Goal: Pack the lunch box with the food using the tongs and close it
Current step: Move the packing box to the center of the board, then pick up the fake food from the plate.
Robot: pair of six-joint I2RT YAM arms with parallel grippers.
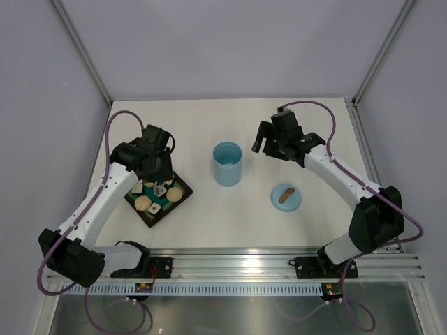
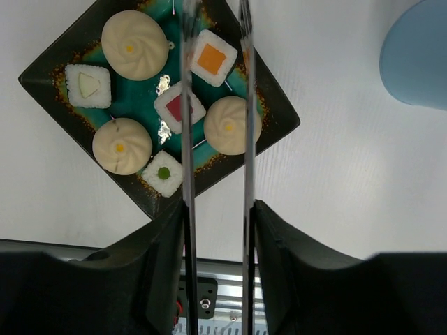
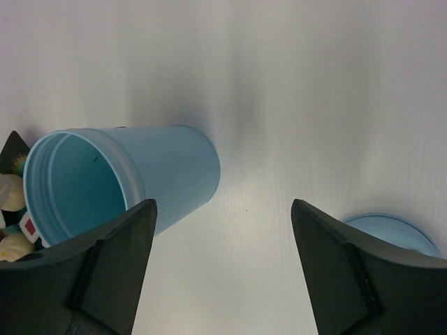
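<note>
You have open white table (image 1: 209, 125) across the far half and between the two arms. Grey walls (image 1: 42, 105) close it in on the left, far and right sides, and a metal rail (image 1: 230, 264) runs along the near edge.

The lunch box (image 1: 228, 164) stands upright mid-table, mouth up, with nothing inside it. Its lid (image 1: 286, 202) lies flat to the right and nearer, apart from it. The brown handle (image 1: 286, 194) on top runs near-left to far-right.

The dark tray (image 1: 140, 211) sits diamond-wise at near left and holds all the food (image 2: 134, 35): three round buns and four white squares.

Your left gripper (image 2: 218, 209) is above that tray, clamped on the tongs (image 2: 187, 139). Their long arms point down at the tray and stand apart; one crosses the red-centred square, the other the edge of a bun.

Your right gripper (image 3: 223, 209) hangs just right of the lunch box and a little farther, jaws wide, holding nothing.
</note>
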